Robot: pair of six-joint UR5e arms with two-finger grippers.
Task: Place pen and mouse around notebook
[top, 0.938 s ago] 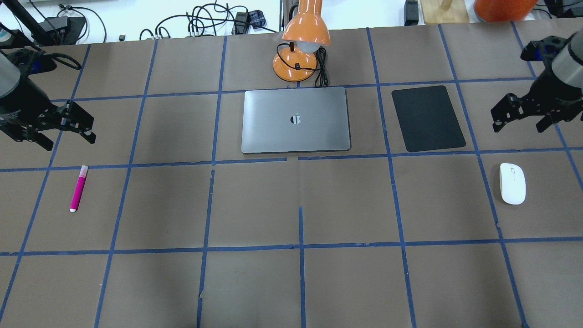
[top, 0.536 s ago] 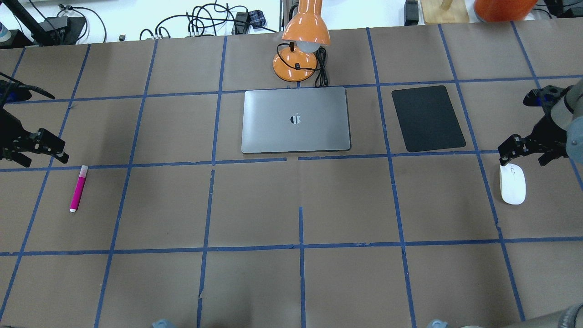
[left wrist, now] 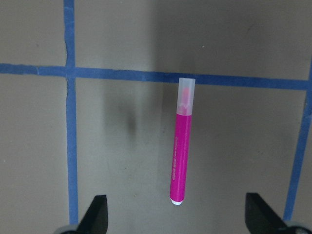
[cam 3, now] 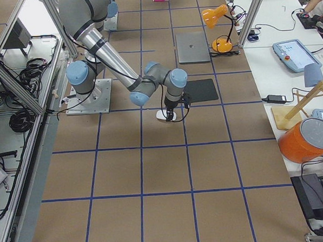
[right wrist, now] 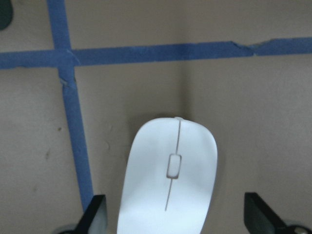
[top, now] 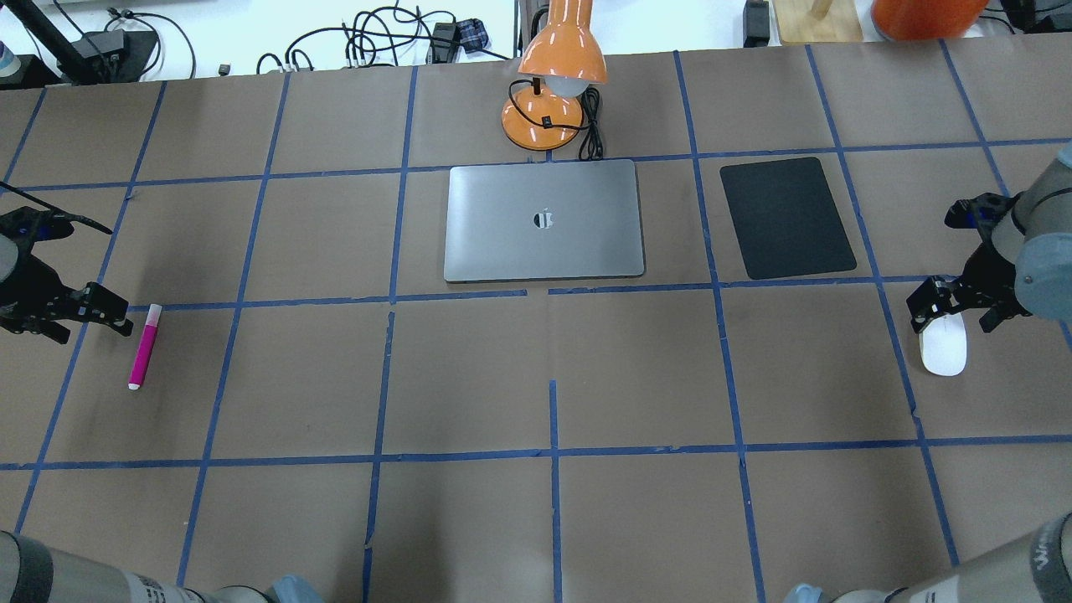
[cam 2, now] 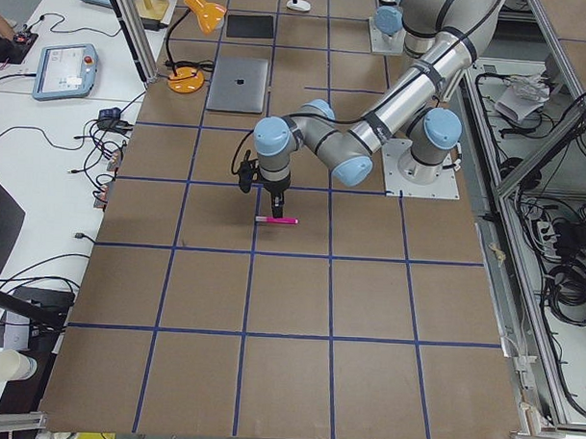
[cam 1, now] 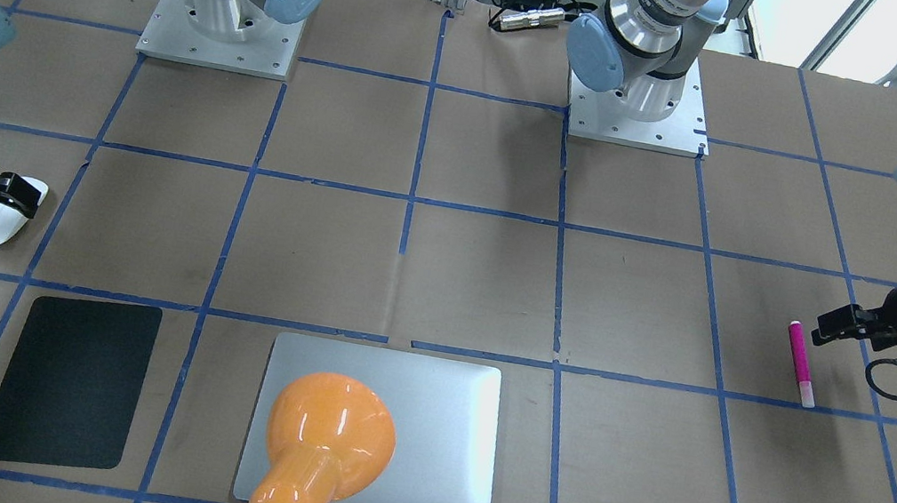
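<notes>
The pink pen [top: 143,346] lies on the brown table at the far left, and my left gripper [top: 90,325] hovers open just beside it. In the left wrist view the pen [left wrist: 180,156] points away, its near end level with the gap between the spread fingers [left wrist: 97,214]. The white mouse [top: 944,352] sits at the far right, with my right gripper [top: 955,316] open over its far end. In the right wrist view the mouse [right wrist: 168,180] fills the space between the two fingers [right wrist: 95,214]. The silver notebook [top: 544,220] lies flat at the table's centre back.
An orange desk lamp [top: 557,75] stands just behind the notebook, its head overhanging the notebook [cam 1: 446,440] in the front-facing view. A thin black mat [top: 787,218] lies right of the notebook. Cables run along the far table edge.
Both arms came nearer and lower. The left gripper now sits beside the pen, the right gripper over the mouse's far end. Pen, mouse and notebook have not moved.
</notes>
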